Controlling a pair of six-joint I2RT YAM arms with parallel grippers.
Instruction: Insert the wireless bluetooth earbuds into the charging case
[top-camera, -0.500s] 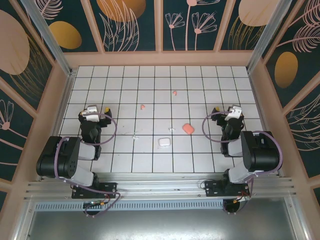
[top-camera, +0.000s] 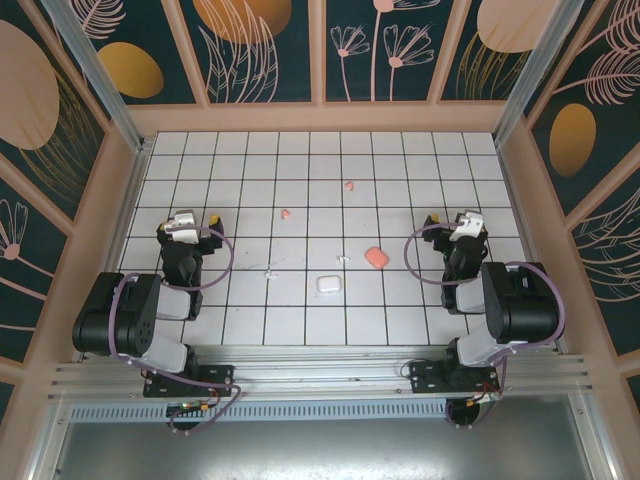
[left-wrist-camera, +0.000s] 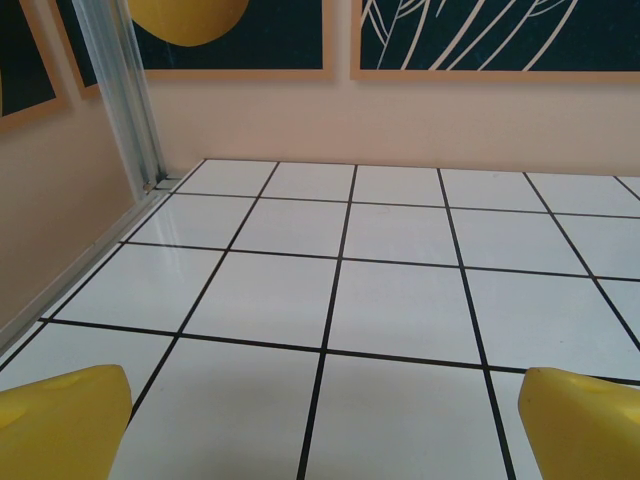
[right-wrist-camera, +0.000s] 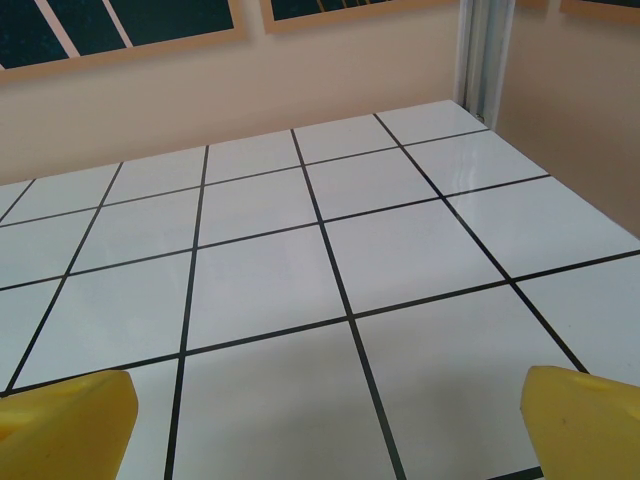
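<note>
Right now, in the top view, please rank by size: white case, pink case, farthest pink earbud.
Largest: white case and pink case, about alike; I cannot rank them.
Smallest: farthest pink earbud.

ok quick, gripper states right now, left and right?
Left gripper: open, holding nothing.
Right gripper: open, holding nothing.
</note>
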